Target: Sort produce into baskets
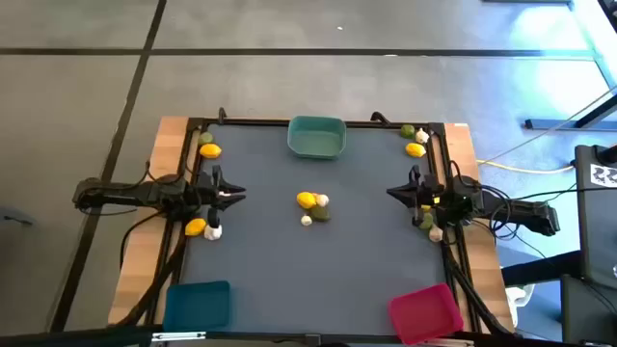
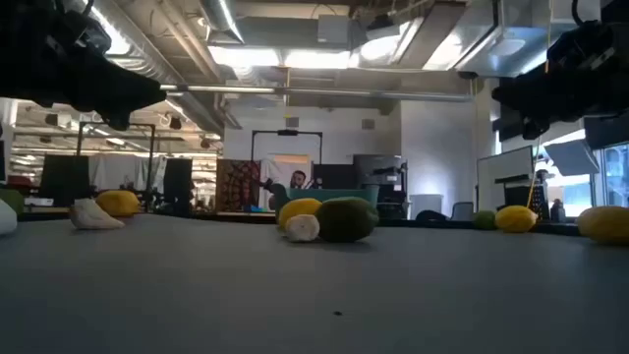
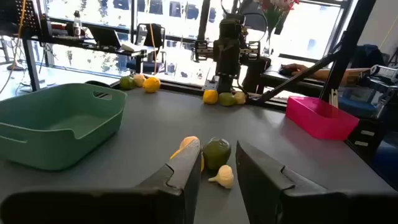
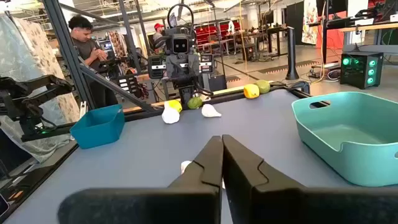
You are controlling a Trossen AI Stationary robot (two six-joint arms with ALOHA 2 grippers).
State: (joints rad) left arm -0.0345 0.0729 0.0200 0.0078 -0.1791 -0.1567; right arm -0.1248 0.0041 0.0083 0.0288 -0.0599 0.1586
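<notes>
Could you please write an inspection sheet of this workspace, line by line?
Surface: dark grey table top, wooden edges.
Job's things: lemon, lime and garlic bulb clustered at centre; more produce along both side edges. Teal basket at far edge, blue basket and pink basket at near corners, all empty.
Clutter: nothing seen.
Grippers: left gripper open, right gripper shut, both hang at their sides facing the centre, holding nothing.
Cables: black cables run beside both arms.
Surroundings: person stands beyond the table; workshop room.
</notes>
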